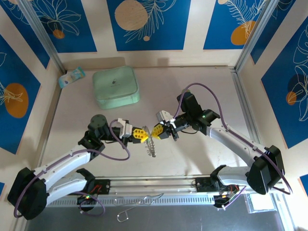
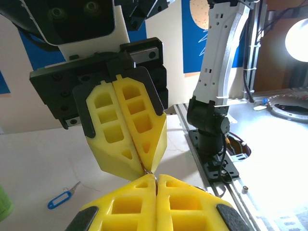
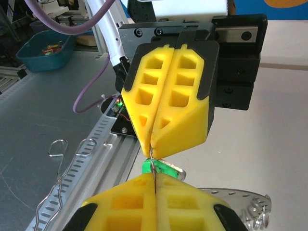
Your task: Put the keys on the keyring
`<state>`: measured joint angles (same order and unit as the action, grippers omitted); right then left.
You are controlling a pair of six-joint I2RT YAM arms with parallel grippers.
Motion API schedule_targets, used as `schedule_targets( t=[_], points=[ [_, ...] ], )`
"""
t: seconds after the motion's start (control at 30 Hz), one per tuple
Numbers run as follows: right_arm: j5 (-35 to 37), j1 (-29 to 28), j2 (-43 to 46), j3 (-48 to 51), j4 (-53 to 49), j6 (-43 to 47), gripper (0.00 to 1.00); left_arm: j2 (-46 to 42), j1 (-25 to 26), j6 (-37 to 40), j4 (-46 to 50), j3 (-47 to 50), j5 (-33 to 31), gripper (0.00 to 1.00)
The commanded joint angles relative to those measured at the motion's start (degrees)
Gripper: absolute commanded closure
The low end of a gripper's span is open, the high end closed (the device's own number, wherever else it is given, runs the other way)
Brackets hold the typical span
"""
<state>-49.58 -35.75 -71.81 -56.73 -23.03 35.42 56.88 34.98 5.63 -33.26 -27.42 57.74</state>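
1. From above - my left gripper and my right gripper meet tip to tip, both pinched shut. The keyring hangs just below the spot where they meet. Both hands seem to hold the same slim piece, so if my arms pull apart even a little, it could bend or slide out of one pinch. The ring would then swing down toward the table.

2. From my left wrist, my left fingers lie flat together on a thin wire, which I take to be part of the ring. The right gripper's tips almost touch mine across it. The blue key lies on the table well off to one side and below my tips, apart from both hands. One hand has to let go to fetch it, and the ring then hangs from a single pinch and may twist out of line. The key is also tiny and lies flat, so I judge my blunt tips could skid over it.

3. From my right wrist, my right fingers are shut on the same wire. The green key sits just behind it, between the two sets of tips. I cannot tell whether it is threaded on or only resting there. The ring's beaded rim runs out sideways beneath my fingers. If I release on the guess that the key is on, it may drop - and tips this close could knock each other.
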Motion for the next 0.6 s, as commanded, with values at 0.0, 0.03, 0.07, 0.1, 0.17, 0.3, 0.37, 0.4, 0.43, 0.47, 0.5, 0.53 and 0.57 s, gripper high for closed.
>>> schedule_targets(
  t=[0.0,0.03,0.07,0.1,0.17,0.3,0.37,0.4,0.43,0.47,0.5,0.53,0.57],
  points=[
    [-2.35,0.50,-0.49,-3.20,-0.83,1.05,1.00,0.49,-0.27,-1.82,-0.89,-0.97,6.01,1.00],
    [-2.60,0.56,-0.56,-3.30,-1.00,1.05,1.00,0.72,-0.39,-2.08,-0.89,-1.10,6.50,1.00],
    [-2.84,0.59,-0.63,-3.54,-1.35,1.22,1.00,0.85,-0.39,-2.35,-0.88,-1.19,6.76,1.00],
    [-3.01,0.59,-0.77,-3.78,-1.81,1.42,1.00,0.95,-0.44,-2.46,-0.86,-1.23,7.02,1.00],
    [-2.89,0.59,-1.00,-4.22,-2.67,1.83,1.00,1.04,-0.53,-2.49,-0.72,-1.32,7.23,1.00],
    [-2.89,0.59,-1.20,-4.71,-3.49,2.35,1.00,1.13,-0.62,-2.64,-0.64,-1.50,7.67,1.00],
    [-2.85,0.59,-1.27,-5.05,-4.12,2.53,1.00,1.04,-0.66,-2.64,-0.43,-1.50,7.69,1.00],
    [-2.84,0.59,-1.31,-5.06,-4.37,2.55,1.00,0.88,-0.68,-2.56,-0.25,-1.47,7.70,1.00],
    [-2.52,0.59,-1.13,-5.06,-4.41,2.67,1.00,0.78,-0.71,-2.48,-0.04,-1.50,7.64,1.00],
    [-2.32,0.59,-1.05,-5.01,-4.52,2.67,1.00,0.69,-0.71,-2.26,0.39,-1.50,7.62,1.00],
    [-2.24,0.57,-0.94,-5.06,-4.59,2.66,1.00,0.60,-0.71,-1.97,0.77,-1.58,7.59,1.00],
    [-2.08,0.59,-0.80,-5.06,-4.60,2.65,1.00,0.52,-0.71,-1.86,0.90,-1.58,7.56,1.00],
    [-1.78,0.50,-0.68,-5.14,-4.68,2.73,1.00,0.53,-0.70,-1.85,0.98,-1.58,7.69,1.00]
  ],
)
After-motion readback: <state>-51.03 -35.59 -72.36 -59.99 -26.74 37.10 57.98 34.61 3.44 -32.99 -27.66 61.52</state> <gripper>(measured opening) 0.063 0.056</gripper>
